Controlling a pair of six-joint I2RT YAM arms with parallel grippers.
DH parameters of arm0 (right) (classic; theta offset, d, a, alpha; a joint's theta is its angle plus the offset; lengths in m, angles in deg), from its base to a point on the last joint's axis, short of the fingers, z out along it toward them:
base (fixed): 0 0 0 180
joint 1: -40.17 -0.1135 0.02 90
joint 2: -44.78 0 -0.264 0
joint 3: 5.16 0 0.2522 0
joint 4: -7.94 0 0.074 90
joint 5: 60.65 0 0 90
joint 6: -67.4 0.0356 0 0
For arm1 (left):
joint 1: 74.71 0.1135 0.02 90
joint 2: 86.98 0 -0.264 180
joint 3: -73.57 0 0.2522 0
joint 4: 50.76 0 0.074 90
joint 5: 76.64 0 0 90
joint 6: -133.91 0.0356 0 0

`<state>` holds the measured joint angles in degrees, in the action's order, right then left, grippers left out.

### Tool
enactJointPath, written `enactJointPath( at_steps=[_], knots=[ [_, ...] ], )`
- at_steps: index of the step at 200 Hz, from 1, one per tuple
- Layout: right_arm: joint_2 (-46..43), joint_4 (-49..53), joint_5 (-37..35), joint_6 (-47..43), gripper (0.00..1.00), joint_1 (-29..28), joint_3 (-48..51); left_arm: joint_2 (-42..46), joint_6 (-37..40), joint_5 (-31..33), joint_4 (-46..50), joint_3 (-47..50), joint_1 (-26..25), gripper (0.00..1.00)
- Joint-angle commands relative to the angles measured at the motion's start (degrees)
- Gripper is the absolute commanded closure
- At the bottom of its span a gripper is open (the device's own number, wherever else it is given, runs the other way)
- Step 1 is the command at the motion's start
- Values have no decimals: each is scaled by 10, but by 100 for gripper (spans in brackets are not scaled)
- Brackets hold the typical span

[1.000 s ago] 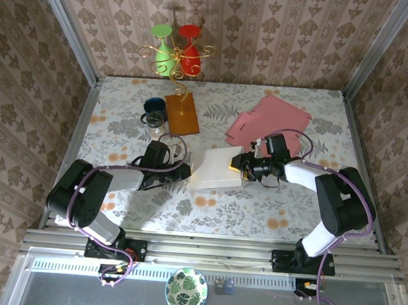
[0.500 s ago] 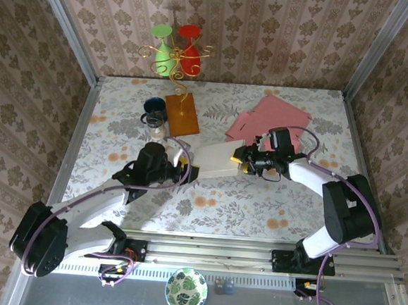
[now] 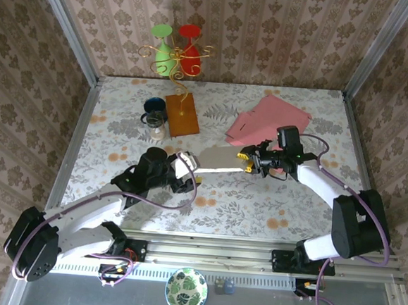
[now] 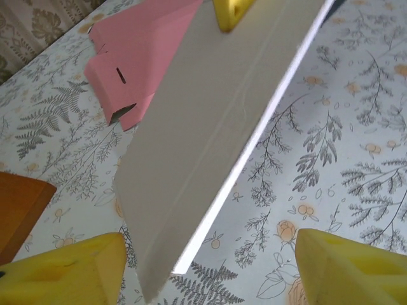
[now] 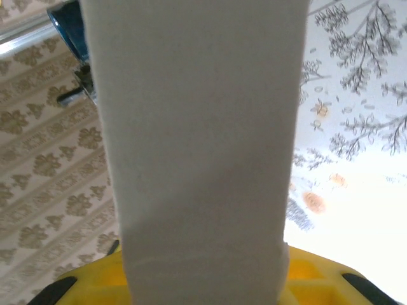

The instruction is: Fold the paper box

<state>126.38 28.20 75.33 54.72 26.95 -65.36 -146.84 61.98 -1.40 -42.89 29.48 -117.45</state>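
Note:
The paper box (image 3: 220, 159) is a closed white box, lifted off the table and tilted so it looks narrow from above. My right gripper (image 3: 248, 161) is shut on its right end; in the right wrist view the box (image 5: 197, 146) rises from between the yellow fingers (image 5: 318, 279). My left gripper (image 3: 191, 177) sits just below the box's left end, open and holding nothing. In the left wrist view the box (image 4: 216, 127) slants over the table, its lower corner hanging between the wide-apart yellow fingertips (image 4: 63, 273).
A pink folded box (image 3: 267, 118) lies behind the right gripper. An orange board (image 3: 181, 114), a blue mug (image 3: 154, 107) and a stand with green and red glasses (image 3: 175, 48) are at the back left. Patterned walls close in three sides.
My left gripper has opened, let go of the box's left edge and risen. The right gripper has lifted the box and tilted it up on edge, shifting slightly right.

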Motion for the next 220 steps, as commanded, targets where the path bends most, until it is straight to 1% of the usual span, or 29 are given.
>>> enactJointPath(
  at_steps=[1,25,39,58,97,144,180,202,220],
  knots=[
    [-45,58,30,90,68,7,15,-6,74,-14,9,-26,-6,25],
    [-69,87,49,147,71,12,27,-13,99,3,15,-33,-8,21],
    [-78,113,57,156,71,15,28,-15,108,6,2,-28,-8,20],
    [-86,130,64,173,70,20,34,-22,110,-22,2,-31,-10,19],
    [-81,106,76,217,72,27,65,-39,118,-68,18,-37,-20,20],
    [-49,85,96,217,72,43,86,-65,128,-115,48,-59,-21,21],
    [-36,86,105,213,72,55,96,-107,136,-113,48,-77,-8,21],
    [-25,97,112,205,72,62,99,-136,132,-88,39,-93,-5,23],
    [-22,105,114,197,70,73,106,-156,139,-93,38,-107,-3,25]
  ],
)
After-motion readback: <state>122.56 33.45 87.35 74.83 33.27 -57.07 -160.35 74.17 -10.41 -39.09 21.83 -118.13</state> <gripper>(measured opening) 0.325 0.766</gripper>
